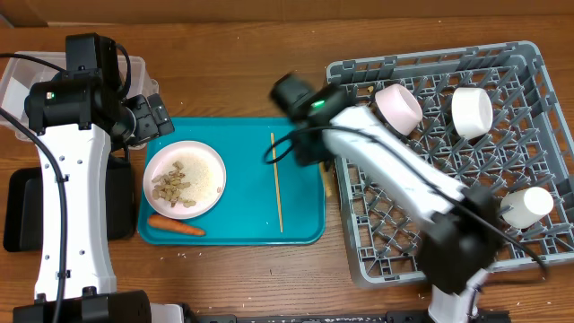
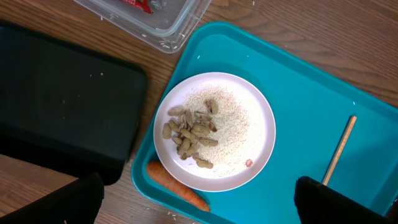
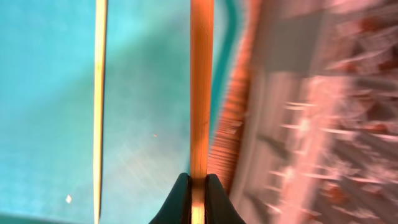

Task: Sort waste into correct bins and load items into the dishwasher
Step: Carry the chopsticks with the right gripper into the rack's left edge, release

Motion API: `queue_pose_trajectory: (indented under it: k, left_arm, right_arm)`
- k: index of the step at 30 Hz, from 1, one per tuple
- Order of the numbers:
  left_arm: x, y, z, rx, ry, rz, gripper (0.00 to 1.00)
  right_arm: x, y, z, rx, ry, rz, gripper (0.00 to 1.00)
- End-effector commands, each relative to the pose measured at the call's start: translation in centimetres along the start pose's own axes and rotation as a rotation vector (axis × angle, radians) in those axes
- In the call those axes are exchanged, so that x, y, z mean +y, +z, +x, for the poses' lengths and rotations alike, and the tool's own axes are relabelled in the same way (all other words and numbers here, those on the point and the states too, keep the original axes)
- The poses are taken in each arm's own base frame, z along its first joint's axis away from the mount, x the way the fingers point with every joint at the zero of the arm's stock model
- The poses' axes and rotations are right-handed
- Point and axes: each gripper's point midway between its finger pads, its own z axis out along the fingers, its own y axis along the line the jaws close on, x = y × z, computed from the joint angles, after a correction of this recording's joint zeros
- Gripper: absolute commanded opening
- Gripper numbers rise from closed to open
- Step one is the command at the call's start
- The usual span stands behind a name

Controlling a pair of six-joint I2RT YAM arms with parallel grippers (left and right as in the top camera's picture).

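Right now my right fingers [image 3: 180, 200] are pinched shut on one chopstick [image 3: 201, 93], and near its middle, so the stick runs out on both sides of the grip. That is my worry: with so short and narrow a hold on a thin, smooth stick, I judge it could swing or slide between the pads if the far end knocks anything. The grey rack [image 1: 430, 54] stands just beside me on the right, and its wall is the likeliest thing to catch that tip. Its lattice floor is open too, so a stick laid flat might drop between the pegs.

Beside my stick, the second chopstick [image 3: 99, 93] lies flat on the teal tray [image 3: 43, 112], close enough that a low sweep could nudge it. The tray is slick and gives it nothing to hold against.

Farther out, my left fingers [image 2: 74, 199] are spread wide and empty above the plate [image 2: 264, 134] of food scraps [image 2: 189, 134], with the carrot [image 2: 177, 186] at its edge. Two bowls [image 1: 397, 106] and a cup [image 1: 527, 205] already sit in the rack, well apart, leaving free pegs. The wooden tabletop [image 1: 224, 54] shows only a narrow strip between tray and rack.
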Motion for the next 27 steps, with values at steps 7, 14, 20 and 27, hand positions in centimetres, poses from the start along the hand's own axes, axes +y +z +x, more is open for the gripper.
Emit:
queue_pose_trajectory:
  k: [7, 14, 20, 27]
  left_arm:
    - [-0.2, 0.0, -0.3, -0.006, -0.011, 0.003, 1.00]
    - [-0.2, 0.0, -0.3, -0.007, -0.011, 0.003, 1.00]
    - [-0.2, 0.0, -0.3, -0.006, -0.012, 0.003, 1.00]
    - [-0.2, 0.0, -0.3, -0.006, -0.012, 0.004, 1.00]
  right_arm:
    - [-7.0, -2.8, 1.0, 0.090, 0.062, -0.159, 0.04]
    - [-6.8, -0.6, 4.5, 0.224, 0.016, -0.175, 0.04]
    - [-6.7, 2.1, 6.1, 0.267, 0.012, -0.167, 0.04]
    - [-6.6, 4.7, 7.2, 0.277, 0.011, -0.164, 0.08]
